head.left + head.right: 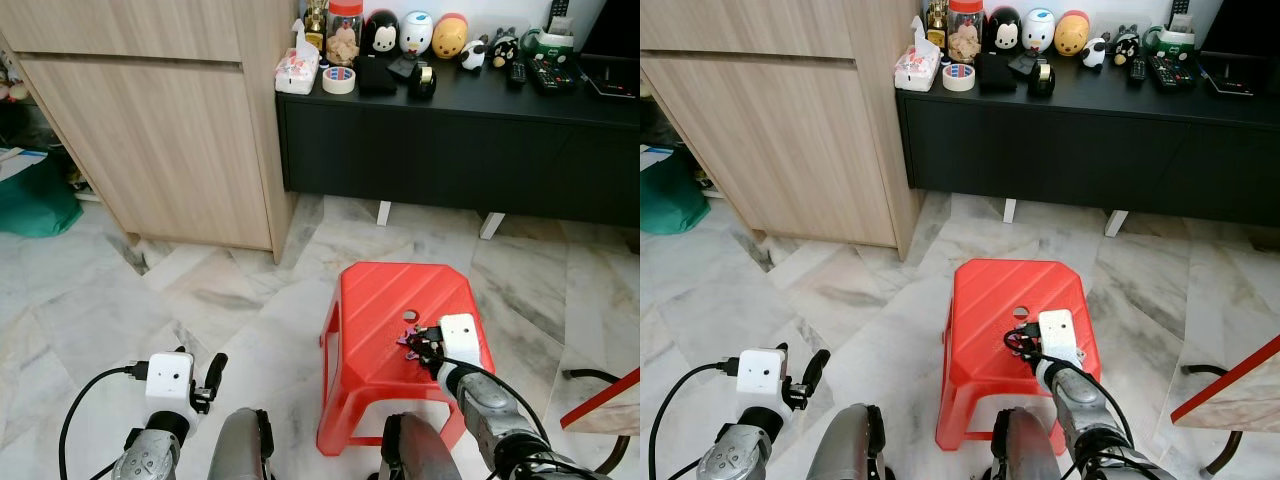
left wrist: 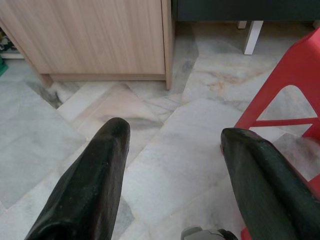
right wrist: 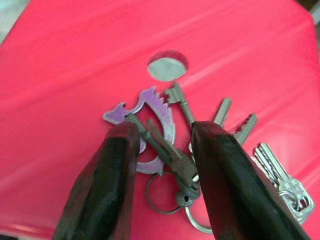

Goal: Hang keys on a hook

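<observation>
A bunch of silver keys (image 3: 227, 122) with a purple dragon-shaped tag (image 3: 159, 111) lies on the seat of a red plastic stool (image 1: 385, 290), near its round hole (image 3: 167, 68). My right gripper (image 3: 165, 132) is down on the seat, its two black fingers open around part of the bunch. From the head camera, the right gripper (image 1: 420, 345) sits at the stool's near right side. My left gripper (image 2: 172, 132) hangs open and empty low over the floor, left of the stool.
A light wood cabinet (image 1: 160, 130) stands at the back left. A black low sideboard (image 1: 450, 140) at the back carries toys, tape rolls and remotes. Marble floor (image 1: 150, 300) surrounds the stool. A green bag (image 1: 35, 195) lies far left. A red-edged object (image 1: 600, 405) juts in at the right.
</observation>
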You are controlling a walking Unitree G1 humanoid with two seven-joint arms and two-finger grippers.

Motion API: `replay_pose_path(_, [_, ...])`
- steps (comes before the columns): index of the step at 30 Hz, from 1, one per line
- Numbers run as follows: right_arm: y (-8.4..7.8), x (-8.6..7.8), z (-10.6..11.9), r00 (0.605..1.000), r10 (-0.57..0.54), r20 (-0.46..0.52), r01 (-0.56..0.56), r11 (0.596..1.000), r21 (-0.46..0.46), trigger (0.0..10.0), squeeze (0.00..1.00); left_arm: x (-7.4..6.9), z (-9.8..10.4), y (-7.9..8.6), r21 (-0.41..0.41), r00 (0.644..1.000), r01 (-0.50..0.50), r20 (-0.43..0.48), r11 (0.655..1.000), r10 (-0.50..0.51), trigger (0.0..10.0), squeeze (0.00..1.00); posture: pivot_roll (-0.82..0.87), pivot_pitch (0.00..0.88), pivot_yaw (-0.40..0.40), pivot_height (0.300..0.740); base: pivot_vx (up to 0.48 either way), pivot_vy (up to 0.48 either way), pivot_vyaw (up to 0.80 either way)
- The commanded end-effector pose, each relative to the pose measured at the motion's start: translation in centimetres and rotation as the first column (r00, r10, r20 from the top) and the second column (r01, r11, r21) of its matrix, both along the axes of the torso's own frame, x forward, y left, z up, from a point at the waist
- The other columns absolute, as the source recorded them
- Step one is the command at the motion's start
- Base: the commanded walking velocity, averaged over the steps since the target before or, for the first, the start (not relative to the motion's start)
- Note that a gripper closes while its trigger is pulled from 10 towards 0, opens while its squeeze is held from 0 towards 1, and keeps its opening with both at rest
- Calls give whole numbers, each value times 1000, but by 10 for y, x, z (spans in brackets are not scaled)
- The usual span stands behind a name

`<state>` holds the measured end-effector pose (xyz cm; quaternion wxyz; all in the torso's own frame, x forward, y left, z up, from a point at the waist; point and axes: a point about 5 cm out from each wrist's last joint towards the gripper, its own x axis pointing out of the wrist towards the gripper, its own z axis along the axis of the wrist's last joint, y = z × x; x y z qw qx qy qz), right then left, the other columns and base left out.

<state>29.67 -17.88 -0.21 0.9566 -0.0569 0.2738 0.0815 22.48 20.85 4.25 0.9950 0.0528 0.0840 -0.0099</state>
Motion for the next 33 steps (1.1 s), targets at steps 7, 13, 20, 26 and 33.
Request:
replay_pose_path(7, [-3, 1, -1, 998, 45, -46, -48, 996, -80, 10000, 0, -1, 3, 2, 1, 1000, 0, -1, 1000, 0, 10000, 0, 174, 131, -14, 582, 0, 0, 0])
replay_pose_path(13, [-5, 1, -1, 995, 56, -78, -64, 993, -103, 10000, 0, -1, 3, 4, 2, 1000, -1, -2, 1000, 1, 10000, 0, 176, 134, -13, 582, 0, 0, 0])
replay_pose_path(20, [-11, 0, -2, 993, 47, -104, -62, 987, -145, 10000, 0, -3, 4, 4, 5, 1000, -2, -3, 1000, 2, 10000, 0, 186, 137, -12, 582, 0, 0, 0])
replay_pose_path(26, [-12, -3, -5, 989, 44, -144, -69, 982, -173, 10000, 0, -6, 6, 8, 18, 1000, -10, -5, 1000, 10, 10000, 0, 200, 145, -8, 582, 0, 0, 0])
replay_pose_path(33, [-12, -2, -5, 987, 40, -154, -68, 981, -182, 10000, 0, -11, 8, 12, 25, 1000, -11, -7, 1000, 11, 10000, 0, 213, 152, -2, 582, 0, 0, 0])
